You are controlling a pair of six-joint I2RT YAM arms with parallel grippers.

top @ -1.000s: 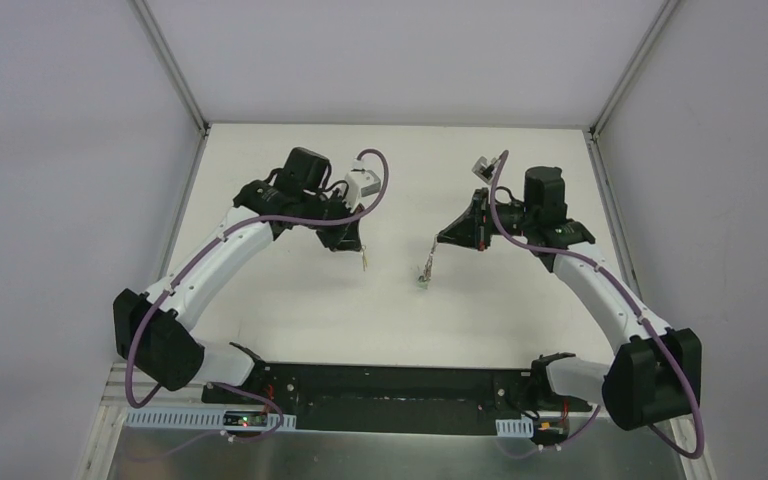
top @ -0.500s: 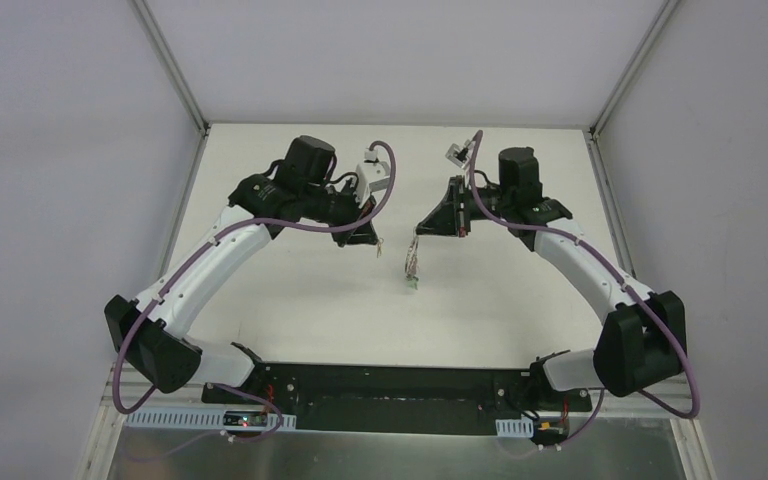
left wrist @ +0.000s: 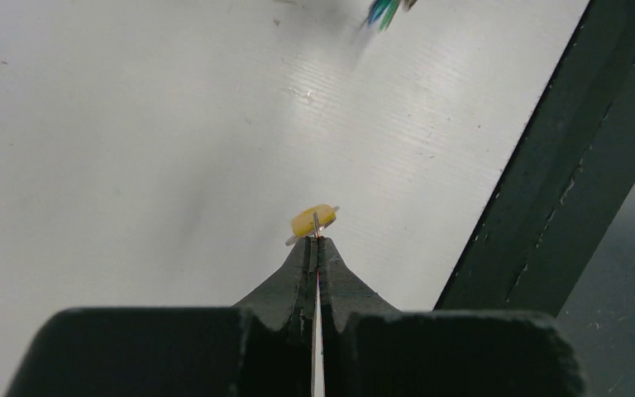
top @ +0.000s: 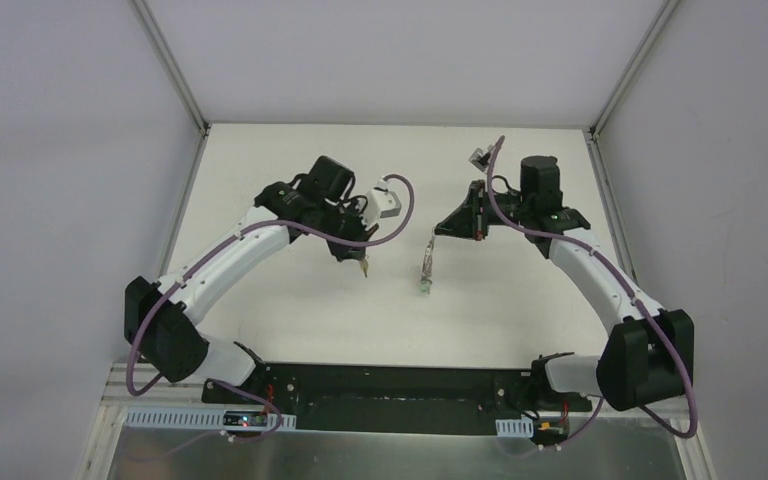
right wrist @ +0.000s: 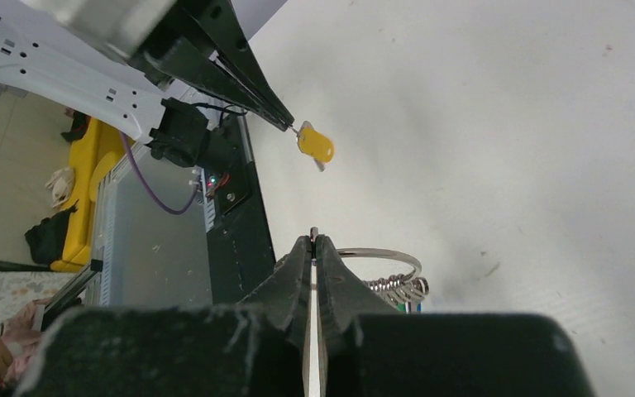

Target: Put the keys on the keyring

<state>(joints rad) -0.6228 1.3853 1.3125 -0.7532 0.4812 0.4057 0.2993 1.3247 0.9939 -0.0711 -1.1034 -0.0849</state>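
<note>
My left gripper (top: 359,259) is shut on the yellow-orange-headed key (top: 364,268), held above the table. In the left wrist view the yellow head (left wrist: 312,222) sticks out past the closed tips (left wrist: 315,241). My right gripper (top: 435,233) is shut on the silver keyring (right wrist: 384,257), with the bunch of keys (top: 424,283) hanging below it. A green head and a blue head show in that bunch (left wrist: 383,11). In the right wrist view the yellow key (right wrist: 316,145) hangs in the air up and left of the ring, a gap between them.
The black base rail (top: 390,385) runs along the table's near edge, with a metal tray (top: 390,455) in front of it. White walls enclose the table on three sides. The two arms face each other over the table's middle.
The two grippers came close together half a second ago and have since drawn apart. The left moved back towards the near side with the yellow key, the right moved right with the keyring.
</note>
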